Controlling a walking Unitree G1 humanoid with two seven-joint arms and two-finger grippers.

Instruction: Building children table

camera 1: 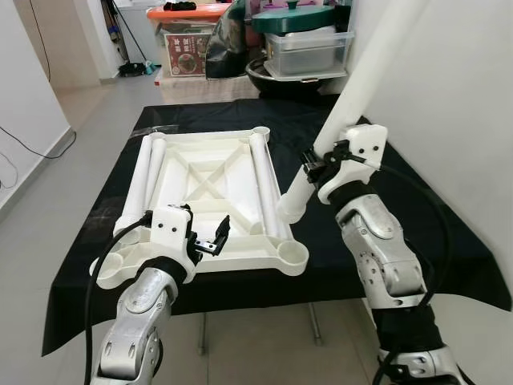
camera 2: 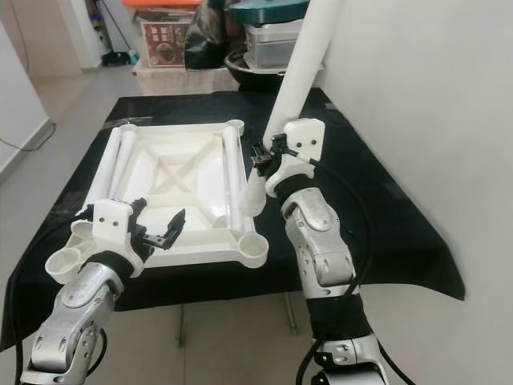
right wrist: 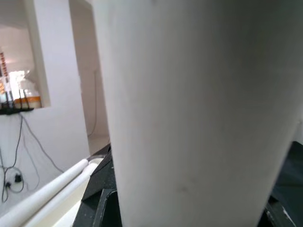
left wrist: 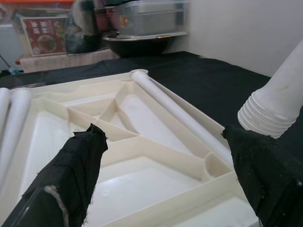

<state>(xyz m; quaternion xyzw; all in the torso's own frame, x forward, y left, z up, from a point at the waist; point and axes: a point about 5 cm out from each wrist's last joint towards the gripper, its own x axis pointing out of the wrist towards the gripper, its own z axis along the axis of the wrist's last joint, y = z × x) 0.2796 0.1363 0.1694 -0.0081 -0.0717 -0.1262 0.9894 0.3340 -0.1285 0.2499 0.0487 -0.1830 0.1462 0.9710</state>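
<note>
While tilted, white leg [camera 1: 357,88], threaded end

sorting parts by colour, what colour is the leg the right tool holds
White, like the tabletop. The leg in the right tool shows best in the left eye view.

A cream-white upturned tabletop [camera 1: 210,186], ribbed with a moulded X pattern, was seen just ahead of the black-fingered left gripper [camera 1: 210,237]. A plain white table leg [camera 1: 353,96] was clasped in the black fingers of the right gripper [camera 1: 314,167]. Beneath both grippers a plain black cloth [camera 1: 401,208] was spread. Silver was shown on both arms. Beyond the grippers, an orange lid [camera 1: 189,11] and a dark green lid [camera 1: 290,18] were seen.
</note>
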